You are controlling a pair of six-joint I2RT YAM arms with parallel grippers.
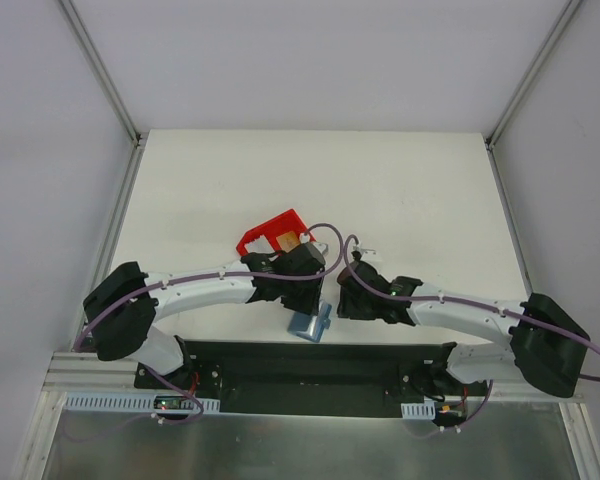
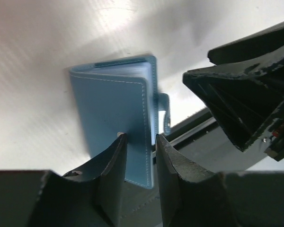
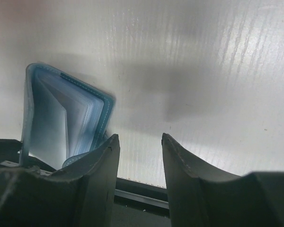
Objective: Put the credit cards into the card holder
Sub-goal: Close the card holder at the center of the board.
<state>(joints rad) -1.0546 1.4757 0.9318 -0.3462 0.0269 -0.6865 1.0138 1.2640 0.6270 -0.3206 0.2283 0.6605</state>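
Top external: your left arm and right arm fold inward, elbows out, wrists nearly meeting at the table's near edge, in front of the red bin. The teal card holder sits half-open between the wrists. The left gripper is part open, straddling the holder's edge unclamped; the right gripper is part open and empty, just beside it.

Looks like a robotics lab test cell: white table boxed in by plain grey panels and aluminium frame rails, left arm and right arm bolted to a black base plate, slotted cable duct along the near edge.
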